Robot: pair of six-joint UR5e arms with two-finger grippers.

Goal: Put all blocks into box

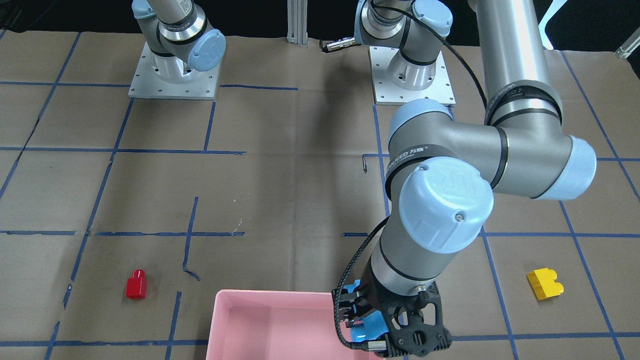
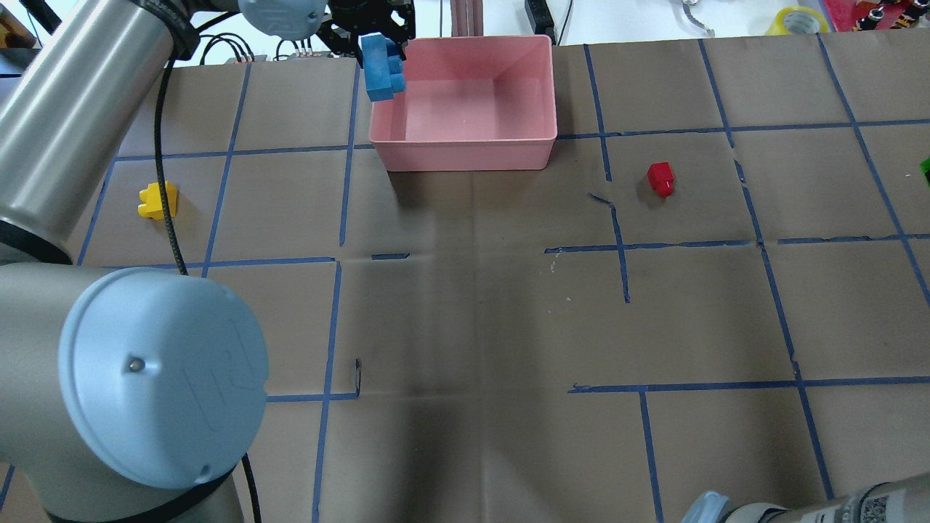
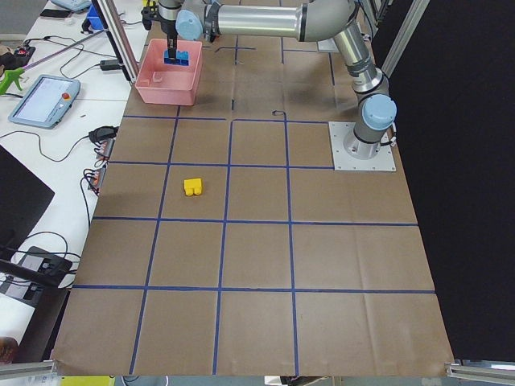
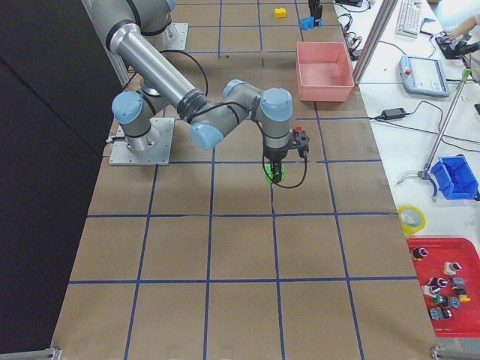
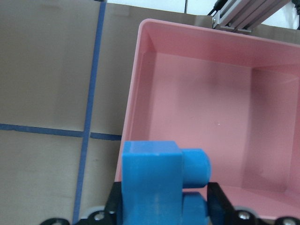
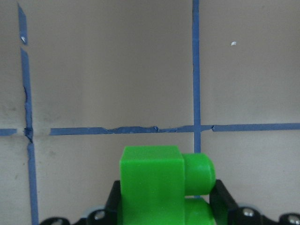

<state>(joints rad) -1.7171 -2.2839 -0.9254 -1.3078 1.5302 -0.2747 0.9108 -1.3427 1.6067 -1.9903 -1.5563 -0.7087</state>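
Note:
My left gripper (image 2: 378, 42) is shut on the light blue block (image 2: 378, 67) and holds it over the left end wall of the pink box (image 2: 465, 154). The left wrist view shows the blue block (image 5: 154, 187) between the jaws, above the box's rim (image 5: 139, 93). My right gripper (image 4: 273, 171) is shut on the green block (image 6: 154, 187) and holds it above the table, to the right of the red block (image 2: 661, 178). The yellow block (image 2: 158, 200) lies on the table, left of the box. The box's floor is bare.
The table is brown paper with a blue tape grid. The left arm's elbow (image 1: 445, 210) hangs over the table between its base and the box. Clutter and cables lie beyond the far edge behind the box.

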